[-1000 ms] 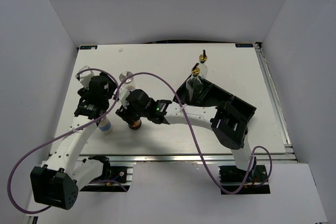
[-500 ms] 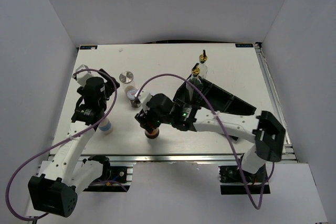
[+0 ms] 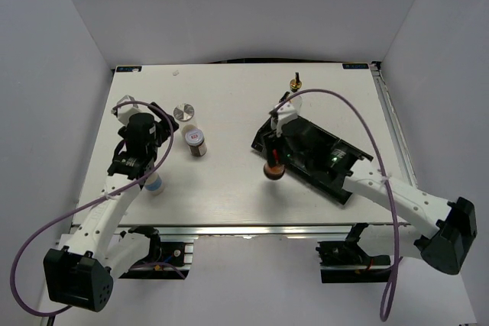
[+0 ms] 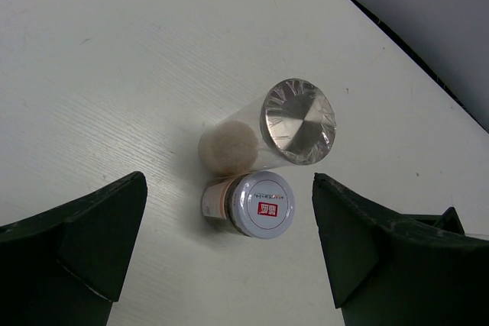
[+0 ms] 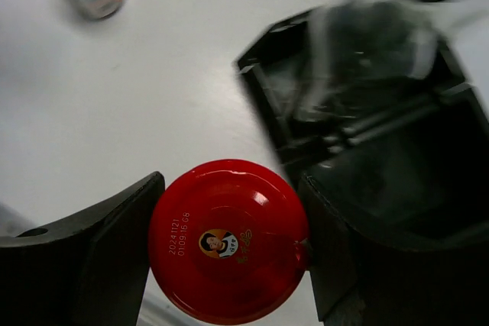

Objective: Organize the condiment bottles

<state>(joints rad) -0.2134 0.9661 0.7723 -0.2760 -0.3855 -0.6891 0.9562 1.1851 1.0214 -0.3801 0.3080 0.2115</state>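
My right gripper (image 3: 273, 163) (image 5: 228, 238) is shut on the red-capped brown jar (image 3: 273, 172) (image 5: 228, 243), fingers on both sides of the cap, just left of the black tray (image 3: 345, 159) (image 5: 359, 166). A blurred clear glass bottle (image 5: 367, 43) stands in the tray's far left compartment. Another gold-pourer bottle (image 3: 295, 82) stands behind the tray. My left gripper (image 3: 162, 129) (image 4: 229, 246) hangs open above the white-lidded jar (image 3: 195, 141) (image 4: 260, 205) and the silver-lidded jar (image 3: 183, 111) (image 4: 299, 121), touching neither. The white blue-banded bottle (image 3: 155, 183) stands under the left arm.
A purple cable (image 3: 336, 101) loops over the tray and right arm. Another cable trails from the left arm off the near left edge. The table's metal rail (image 3: 267, 230) runs along the front. White walls enclose the table on three sides.
My right gripper has carried the red-capped jar from the table's left-centre rightwards to the tray's left edge. The left arm has shifted only slightly and stays open.
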